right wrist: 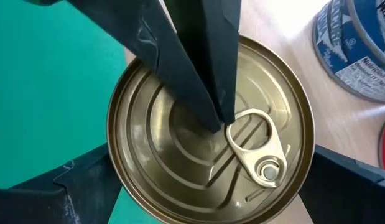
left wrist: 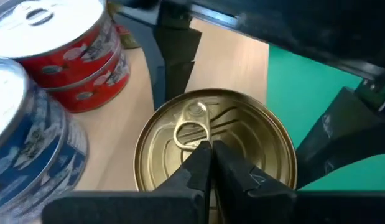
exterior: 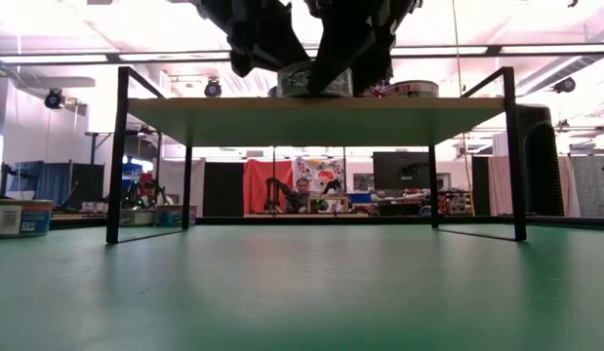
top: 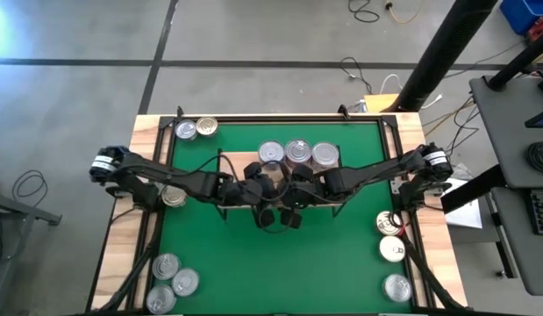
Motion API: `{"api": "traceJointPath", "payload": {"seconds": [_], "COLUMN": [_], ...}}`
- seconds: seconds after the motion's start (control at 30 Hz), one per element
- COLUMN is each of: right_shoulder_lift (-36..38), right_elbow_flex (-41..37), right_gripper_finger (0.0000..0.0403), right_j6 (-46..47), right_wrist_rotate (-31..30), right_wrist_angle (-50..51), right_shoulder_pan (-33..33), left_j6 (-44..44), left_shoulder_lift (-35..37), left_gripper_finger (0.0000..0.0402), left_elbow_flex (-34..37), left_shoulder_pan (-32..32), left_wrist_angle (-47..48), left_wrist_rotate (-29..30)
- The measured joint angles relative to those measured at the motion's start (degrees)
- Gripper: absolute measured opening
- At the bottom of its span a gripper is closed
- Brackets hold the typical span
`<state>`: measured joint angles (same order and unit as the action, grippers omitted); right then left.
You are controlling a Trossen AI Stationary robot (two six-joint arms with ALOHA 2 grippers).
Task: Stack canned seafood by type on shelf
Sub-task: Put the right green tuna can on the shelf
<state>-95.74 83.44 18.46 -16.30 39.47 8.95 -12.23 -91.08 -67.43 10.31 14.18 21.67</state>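
The gold tin [right wrist: 211, 127] sits on the shelf [top: 245, 158] edge, mid frame in the high view. The left gripper [left wrist: 209, 155] is shut, tips pressing its lid. The right gripper [right wrist: 208, 180] is wide open, 1 finger each side of the tin, so it's nearer for the grab.

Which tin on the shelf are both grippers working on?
The gold-lidded tin at the shelf's edge, beside the blue-labelled stack: the shut left gripper presses on its lid, with the open right gripper around it.
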Motion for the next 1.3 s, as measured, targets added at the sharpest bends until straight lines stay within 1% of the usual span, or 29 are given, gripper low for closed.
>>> {"api": "traceJointPath", "payload": {"seconds": [0.13,0.27,0.33,0.5,0.7,0.8,0.9,1.0,1.07,1.17,1.23,1.3], "right_shoulder_lift": [0.25,1.05,1.47,3.28,6.91,7.79,8.09,7.67,6.93,5.71,4.96,4.44], "right_elbow_flex": [0.0,0.03,0.07,0.56,1.98,3.14,3.52,3.52,3.52,3.5,3.5,3.5], "right_gripper_finger": [0.0399,0.0399,0.04,0.04,0.04,0.04,0.0396,0.037,0.0339,0.0279,0.0233,0.0188], "right_j6": [1.26,1.47,1.64,2.22,6.55,9.0,9.46,9.6,9.62,9.31,8.58,7.48], "right_wrist_rotate": [0.48,1.51,2.64,3.21,4.1,4.31,4.35,4.56,4.56,4.39,4.31,4.29], "right_wrist_angle": [1.43,6.69,7.79,12.66,12.59,11.22,7.07,5.64,5.65,5.1,3.75,2.46], "right_shoulder_pan": [0.0,0.28,0.35,0.66,0.79,0.79,0.92,0.92,0.92,0.9,0.9,0.87], "left_j6": [0.03,-0.74,-0.62,-0.5,-0.43,0.62,3.08,5.06,6.23,7.68,8.12,8.04], "left_shoulder_lift": [-0.91,-0.96,-0.75,-0.64,-0.45,-0.55,-0.16,1.6,3.31,6.9,10.21,13.92], "left_gripper_finger": [0.0,0.0,0.0,0.0,0.0,0.0,0.0,0.0,0.0,0.0,0.0,0.0], "left_elbow_flex": [1.24,1.86,1.91,2.01,1.7,-0.3,-3.83,-9.05,-12.28,-15.42,-15.8,-14.99], "left_shoulder_pan": [-0.02,-0.09,-0.22,-0.89,-0.94,-0.94,-0.94,-0.94,-0.7,-0.6,-0.59,-0.6], "left_wrist_angle": [-1.01,-0.44,-0.11,-0.29,-3.88,-2.59,-0.85,4.58,9.7,16.7,20.41,22.24], "left_wrist_rotate": [-0.23,-0.57,-0.61,-1.41,-1.35,0.21,1.87,2.9,3.0,3.26,4.08,6.34]}}
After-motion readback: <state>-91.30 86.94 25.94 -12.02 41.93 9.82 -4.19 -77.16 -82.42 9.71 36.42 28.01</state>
